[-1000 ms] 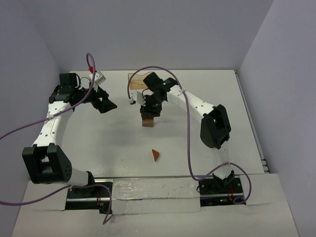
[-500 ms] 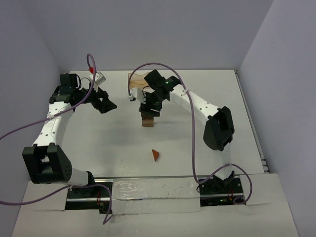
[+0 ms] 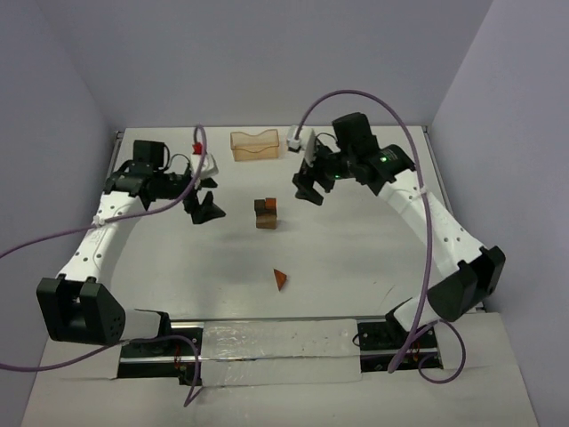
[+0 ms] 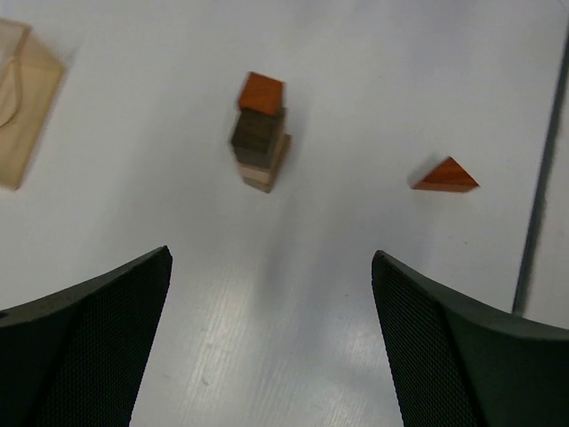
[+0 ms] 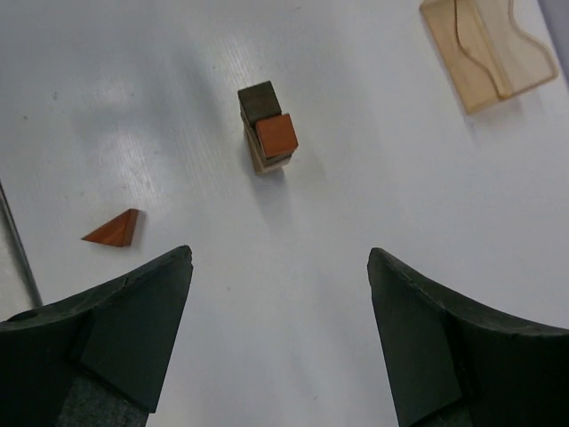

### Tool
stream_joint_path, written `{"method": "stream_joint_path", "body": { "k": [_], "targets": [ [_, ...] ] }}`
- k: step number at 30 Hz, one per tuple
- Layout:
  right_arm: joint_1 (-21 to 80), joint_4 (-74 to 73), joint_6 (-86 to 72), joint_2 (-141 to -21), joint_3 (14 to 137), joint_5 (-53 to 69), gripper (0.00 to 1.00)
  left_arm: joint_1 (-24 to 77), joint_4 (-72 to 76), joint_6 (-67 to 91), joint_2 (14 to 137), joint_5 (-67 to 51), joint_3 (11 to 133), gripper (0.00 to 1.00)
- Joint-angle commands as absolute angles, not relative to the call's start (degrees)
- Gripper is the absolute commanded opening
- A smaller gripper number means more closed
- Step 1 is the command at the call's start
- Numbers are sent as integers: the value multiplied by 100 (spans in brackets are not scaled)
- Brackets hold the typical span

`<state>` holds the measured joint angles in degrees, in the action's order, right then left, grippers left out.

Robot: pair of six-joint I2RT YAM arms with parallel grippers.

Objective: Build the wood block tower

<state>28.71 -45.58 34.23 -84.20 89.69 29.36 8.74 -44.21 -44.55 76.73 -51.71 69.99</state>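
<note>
Now my left gripper [image 3: 206, 203] and right gripper [image 3: 309, 189] both gape wide, holding nothing.
Between them, touching neither, the wood block tower [image 3: 265, 213] stands mid-table [image 3: 356, 258]; its lowest tan layers blur together, so I cannot count them. A reddish wedge [image 3: 280, 279] lies well apart, nearer my bases. The left wrist view's edge cuts off the orange tray [image 4: 22, 107].

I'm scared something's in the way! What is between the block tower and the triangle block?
Nothing. The left wrist view shows only bare white table between the tower and the triangle block.
</note>
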Motion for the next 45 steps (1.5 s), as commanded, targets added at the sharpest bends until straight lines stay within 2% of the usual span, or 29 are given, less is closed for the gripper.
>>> {"method": "stream_joint_path", "body": {
  "k": [1, 7, 15, 28, 45],
  "targets": [
    [2019, -3845, 2374, -7880, 7927, 3846, 87, 2091, -4945, -5829, 7189, -4776, 6787, 99],
    [1204, -3621, 1883, -7484, 7086, 4487, 88, 3900, -4840, -6185, 7774, -4279, 6581, 95],
    [210, -3672, 1562, -7374, 6598, 5399, 89, 5349, -4197, -6707, 8688, -3475, 6377, 90],
    [-324, -3867, 1626, -7558, 6285, 5967, 90, 5643, -3500, -7549, 9588, -2717, 6091, 80],
    [-316, -3918, 1632, -7565, 6308, 6229, 91, 5688, -3441, -7708, 9988, -2769, 6206, 71]
  ]
}}
